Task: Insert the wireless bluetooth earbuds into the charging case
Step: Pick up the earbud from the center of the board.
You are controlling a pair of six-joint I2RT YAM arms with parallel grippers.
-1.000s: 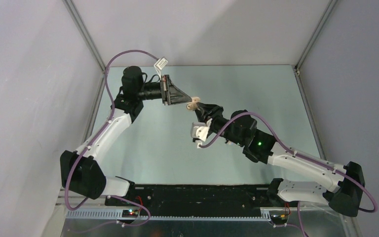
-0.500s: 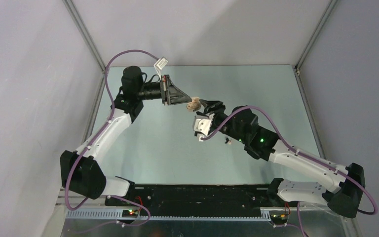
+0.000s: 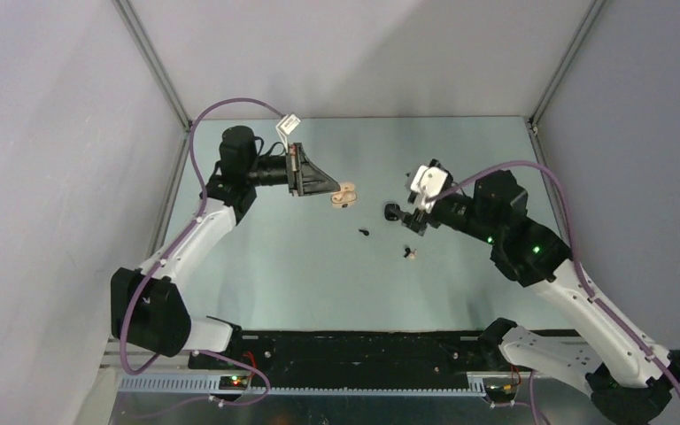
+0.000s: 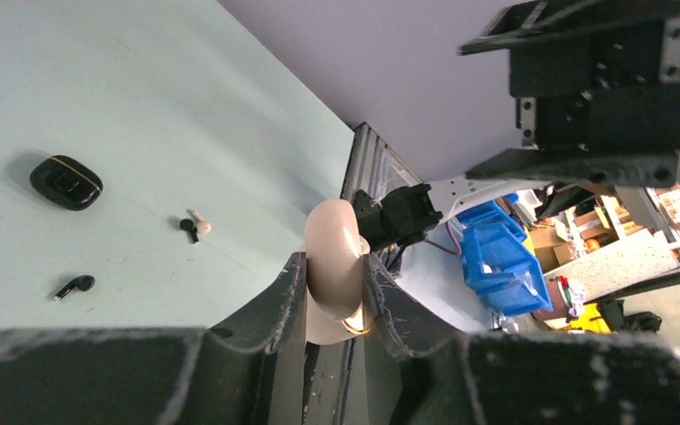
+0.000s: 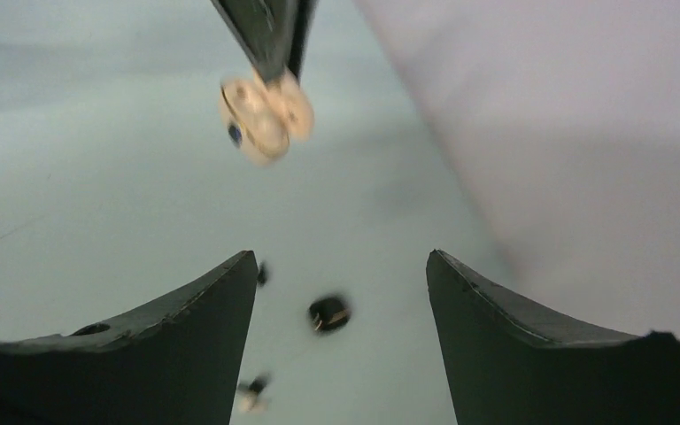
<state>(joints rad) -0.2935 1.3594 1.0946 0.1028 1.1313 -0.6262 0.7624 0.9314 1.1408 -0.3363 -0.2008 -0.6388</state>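
Beige charging case [image 3: 346, 194] sits pinched in the left gripper [image 4: 335, 274]. On the table [image 3: 274, 266], a small black case lies nearest the wide-open, empty right gripper [image 5: 338, 257], one black earbud [image 3: 365, 233] between the arms, and a black and a beige earbud together close by.

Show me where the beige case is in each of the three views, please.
Top external: the beige case is at centre, held by the left fingers.
Left wrist: bottom centre, clamped between the fingers.
Right wrist: top, left of centre, blurred.
Shared landmark: the small black case on the table.
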